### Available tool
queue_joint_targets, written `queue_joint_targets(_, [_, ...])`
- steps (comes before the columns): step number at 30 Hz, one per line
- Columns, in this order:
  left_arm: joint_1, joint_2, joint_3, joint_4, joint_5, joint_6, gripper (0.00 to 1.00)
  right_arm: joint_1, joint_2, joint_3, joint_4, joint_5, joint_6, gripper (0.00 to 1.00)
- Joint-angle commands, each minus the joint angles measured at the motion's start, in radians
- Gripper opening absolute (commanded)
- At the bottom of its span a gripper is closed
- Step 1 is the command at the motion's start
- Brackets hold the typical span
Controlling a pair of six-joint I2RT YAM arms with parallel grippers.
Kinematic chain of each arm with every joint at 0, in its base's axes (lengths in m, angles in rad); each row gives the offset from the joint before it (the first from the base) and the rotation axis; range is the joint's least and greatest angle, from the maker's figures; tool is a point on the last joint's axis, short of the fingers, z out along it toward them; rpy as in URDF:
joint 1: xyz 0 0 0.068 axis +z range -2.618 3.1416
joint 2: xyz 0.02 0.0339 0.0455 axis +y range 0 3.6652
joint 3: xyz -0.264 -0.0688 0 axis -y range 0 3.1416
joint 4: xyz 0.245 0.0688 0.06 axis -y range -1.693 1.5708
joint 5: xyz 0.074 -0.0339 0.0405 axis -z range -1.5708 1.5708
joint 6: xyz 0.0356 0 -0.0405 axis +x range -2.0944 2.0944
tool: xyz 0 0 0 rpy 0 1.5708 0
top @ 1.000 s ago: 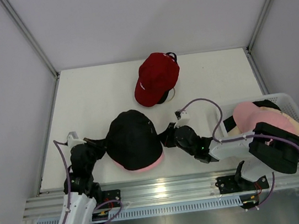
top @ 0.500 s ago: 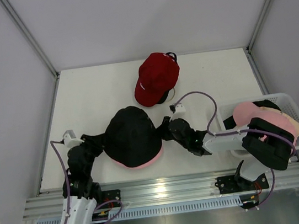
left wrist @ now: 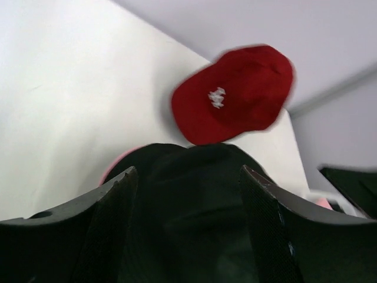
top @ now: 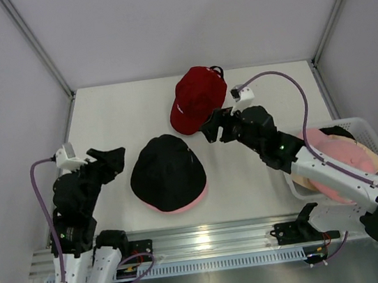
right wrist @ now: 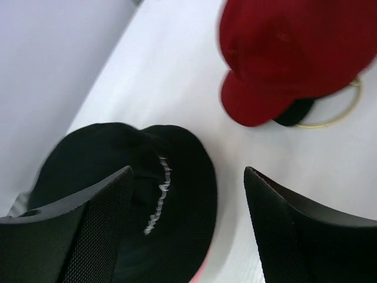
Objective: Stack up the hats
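- Hats part-stacked: a black bucket hat (top: 168, 176) sits crown-up on a pink hat (top: 188, 207), of which only a strip of brim shows along the near edge.
- The left gripper (top: 113, 160) hangs just left of the black bucket hat, jaws apart and empty. The right gripper (top: 213, 125) hovers beyond that hat to its right, jaws also wide with nothing between them.
- With both grippers clear of the fabric, the black hat appears to be set down, so that layer looks done.
- A red baseball cap (top: 197, 98) lies beyond the black bucket hat, peak turned toward it. It covers a dark item and a pale ring that cannot be identified. The right gripper sits between the two hats, which makes the red cap the likely next pick.
- A white mesh basket (top: 355, 121), well to the right of the black bucket hat, holds the hats not yet stacked.
- Count: two grippers, one black bucket hat, one pink hat beneath it, one red cap and one basket. The basket shows pink, cream and black fabric, but the number of hats inside cannot be told.
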Motion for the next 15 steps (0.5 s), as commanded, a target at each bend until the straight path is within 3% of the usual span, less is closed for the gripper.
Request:
queue_joint_targets(1, [0.000,0.071,0.114,0.048,0.320,0.161,0.73,-0.015,0.019,0.072,-0.072,-0.223,-0.082,0.78])
queue_joint_targets(5, [-0.010,0.204,0.187,0.005,0.478,0.230,0.69,-0.004,0.108,0.140,-0.083,-0.330,-0.066,0.79])
queue_joint_targets(15, [-0.103,0.254,0.177,-0.096,0.619,0.408,0.69,0.040,0.258,0.189,-0.021,-0.429,0.002,0.85])
